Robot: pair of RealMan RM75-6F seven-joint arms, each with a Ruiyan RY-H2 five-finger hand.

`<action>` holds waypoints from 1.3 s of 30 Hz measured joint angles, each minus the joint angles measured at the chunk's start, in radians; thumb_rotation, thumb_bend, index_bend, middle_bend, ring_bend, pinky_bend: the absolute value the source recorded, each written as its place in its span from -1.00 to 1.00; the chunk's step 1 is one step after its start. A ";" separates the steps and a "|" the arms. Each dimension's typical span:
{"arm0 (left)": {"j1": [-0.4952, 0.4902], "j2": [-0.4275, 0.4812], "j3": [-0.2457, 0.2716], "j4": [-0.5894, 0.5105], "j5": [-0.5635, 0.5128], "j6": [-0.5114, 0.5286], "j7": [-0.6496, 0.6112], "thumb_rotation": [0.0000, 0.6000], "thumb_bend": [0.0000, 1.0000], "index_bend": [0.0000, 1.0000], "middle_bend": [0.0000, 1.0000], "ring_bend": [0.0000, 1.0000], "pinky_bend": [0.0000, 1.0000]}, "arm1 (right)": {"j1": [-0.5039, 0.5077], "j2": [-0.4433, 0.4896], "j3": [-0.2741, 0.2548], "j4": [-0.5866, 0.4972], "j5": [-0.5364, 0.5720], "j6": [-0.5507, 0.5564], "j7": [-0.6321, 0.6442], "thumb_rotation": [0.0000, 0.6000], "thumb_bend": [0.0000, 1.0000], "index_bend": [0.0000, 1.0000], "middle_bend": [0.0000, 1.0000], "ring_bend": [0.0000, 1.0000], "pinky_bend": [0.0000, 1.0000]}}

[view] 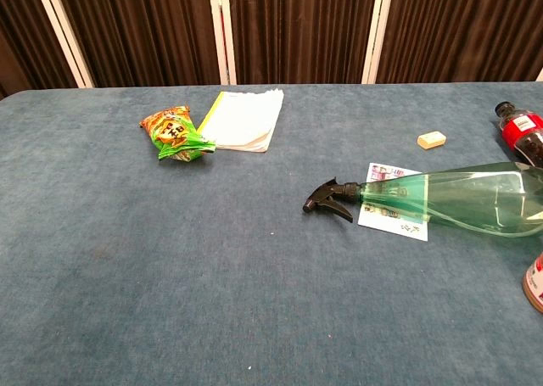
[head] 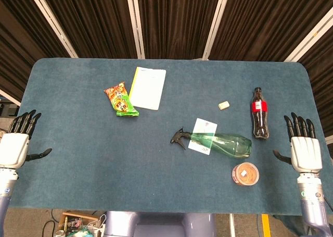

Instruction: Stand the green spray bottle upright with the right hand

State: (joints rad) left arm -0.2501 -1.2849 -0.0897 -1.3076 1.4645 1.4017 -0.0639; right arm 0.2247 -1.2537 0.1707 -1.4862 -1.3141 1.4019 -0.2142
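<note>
The green spray bottle (head: 221, 142) lies on its side on the blue table, its black trigger head (head: 178, 138) pointing left and its base to the right. In the chest view the green spray bottle (view: 462, 199) lies across a small printed card (view: 392, 206). My right hand (head: 302, 147) hovers at the table's right edge, fingers spread, holding nothing, well right of the bottle. At the left edge my left hand (head: 15, 142) hovers open too. Neither hand shows in the chest view.
A cola bottle (head: 259, 113) lies just behind the spray bottle's base. A round orange-lidded tub (head: 245, 174) sits in front of it. A small eraser (head: 224, 105), a white notebook (head: 148, 88) and a snack packet (head: 120, 99) lie farther back and left.
</note>
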 measured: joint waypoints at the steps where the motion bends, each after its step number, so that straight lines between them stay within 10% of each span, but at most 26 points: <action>1: 0.000 0.000 0.000 0.000 -0.001 0.000 0.001 1.00 -0.86 -1.00 -1.00 -1.00 -0.83 | 0.001 -0.001 0.000 0.000 0.000 -0.001 0.000 1.00 -0.64 -1.00 -1.00 -1.00 -1.00; 13: -0.003 -0.005 -0.007 0.003 -0.009 -0.004 0.011 1.00 -0.86 -1.00 -1.00 -1.00 -0.83 | 0.008 -0.063 -0.007 -0.002 -0.058 0.051 -0.046 1.00 -0.64 -1.00 -1.00 -1.00 -1.00; 21: -0.014 0.004 -0.010 0.024 -0.022 -0.041 -0.039 1.00 -0.86 -1.00 -1.00 -1.00 -0.83 | 0.033 -0.162 -0.009 -0.074 -0.072 0.083 -0.338 1.00 -0.64 -1.00 -1.00 -1.00 -1.00; 28: -0.007 0.026 -0.007 0.016 -0.004 -0.022 -0.075 1.00 -0.86 -1.00 -1.00 -1.00 -0.83 | 0.096 -0.286 0.016 -0.128 0.039 0.020 -0.611 1.00 -0.64 -1.00 -1.00 -1.00 -1.00; 39: 0.001 0.051 -0.011 0.000 0.006 0.001 -0.121 1.00 -0.86 -1.00 -1.00 -1.00 -0.83 | 0.215 -0.433 0.082 -0.022 0.179 -0.110 -0.662 1.00 -0.64 -0.98 -1.00 -1.00 -1.00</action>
State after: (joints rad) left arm -0.2493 -1.2342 -0.1003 -1.3072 1.4700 1.4030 -0.1847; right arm 0.4395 -1.6866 0.2526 -1.5082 -1.1351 1.2914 -0.8762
